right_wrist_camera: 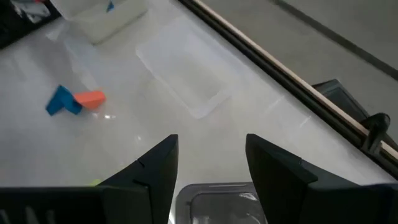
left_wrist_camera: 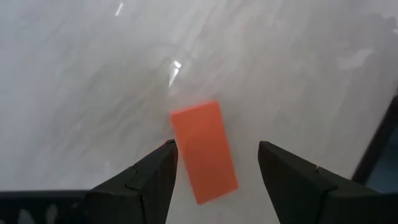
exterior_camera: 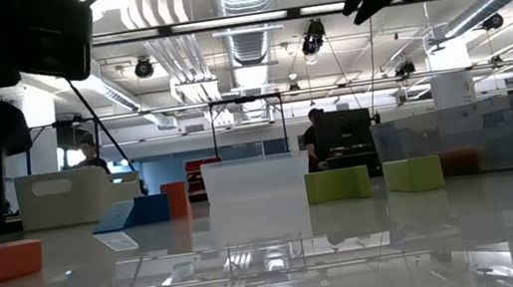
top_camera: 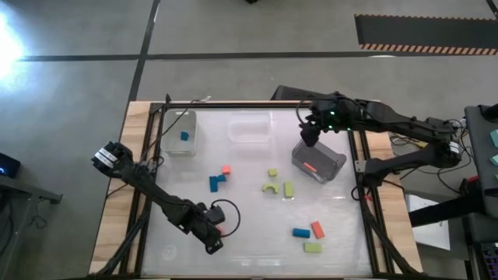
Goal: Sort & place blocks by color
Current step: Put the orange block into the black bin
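Note:
My left gripper [top_camera: 216,239] [left_wrist_camera: 214,158] is open near the table's near-left corner, its fingers standing on either side of a red-orange block [left_wrist_camera: 203,151] that lies flat on the table. My right gripper [top_camera: 309,137] [right_wrist_camera: 211,155] is open and empty, hovering above the far end of the grey bin [top_camera: 317,162], which holds one red block [top_camera: 311,166]. Loose on the table are a red block [top_camera: 226,169] beside blue ones [top_camera: 215,183], green blocks [top_camera: 289,189] with a green arch [top_camera: 271,187], and a blue [top_camera: 301,232], red [top_camera: 317,229] and green [top_camera: 312,247] group.
A clear bin [top_camera: 180,132] at the far left holds a blue block [top_camera: 184,135]. A second clear bin [top_camera: 250,128] stands at the far middle. A black frame [top_camera: 360,179] runs along the table's sides. Loose blocks lie between the two arms.

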Robot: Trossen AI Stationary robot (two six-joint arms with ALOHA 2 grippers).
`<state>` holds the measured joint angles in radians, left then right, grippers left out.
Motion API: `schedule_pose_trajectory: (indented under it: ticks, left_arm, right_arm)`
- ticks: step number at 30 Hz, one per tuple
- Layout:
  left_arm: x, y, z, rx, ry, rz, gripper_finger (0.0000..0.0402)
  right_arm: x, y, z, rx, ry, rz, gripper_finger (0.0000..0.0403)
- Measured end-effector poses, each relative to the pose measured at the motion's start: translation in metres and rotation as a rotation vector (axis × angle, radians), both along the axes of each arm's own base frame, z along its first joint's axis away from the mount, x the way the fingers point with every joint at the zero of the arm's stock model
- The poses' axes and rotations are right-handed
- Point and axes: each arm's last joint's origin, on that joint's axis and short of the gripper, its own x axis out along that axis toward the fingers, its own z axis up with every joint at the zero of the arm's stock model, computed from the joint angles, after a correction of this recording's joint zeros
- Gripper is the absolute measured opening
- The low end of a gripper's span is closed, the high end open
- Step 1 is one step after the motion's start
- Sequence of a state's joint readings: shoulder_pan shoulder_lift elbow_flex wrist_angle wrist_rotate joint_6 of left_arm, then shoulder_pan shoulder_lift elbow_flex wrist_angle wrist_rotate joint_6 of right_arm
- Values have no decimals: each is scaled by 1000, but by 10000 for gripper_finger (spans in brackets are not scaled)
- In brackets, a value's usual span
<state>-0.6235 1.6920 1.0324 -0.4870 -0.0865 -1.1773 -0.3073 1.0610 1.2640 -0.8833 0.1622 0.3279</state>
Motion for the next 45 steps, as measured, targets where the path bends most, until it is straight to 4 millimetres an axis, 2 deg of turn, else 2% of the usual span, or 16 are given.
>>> schedule_pose_trajectory:
  ticks: [9,19,28,34,38,45]
  left_arm:
    - [-3,1,-5,18,4,52,208]
    - [-4,-1,-7,48,-30,60,208]
    - [2,-7,-24,55,-18,50,208]
    - [1,-6,-25,68,-15,53,206]
    - [1,-6,-26,76,-7,53,186]
    - [-4,-2,-27,122,34,52,119]
  right_arm:
    - [-16,16,15,-40,-83,-47,177]
    - [-13,19,14,-63,-74,-62,177]
    - [-9,17,11,-73,-59,-78,177]
    - [-7,17,10,-68,-54,-80,177]
    - [-5,17,8,-63,-47,-81,177]
    - [-5,17,8,-59,-50,-85,177]
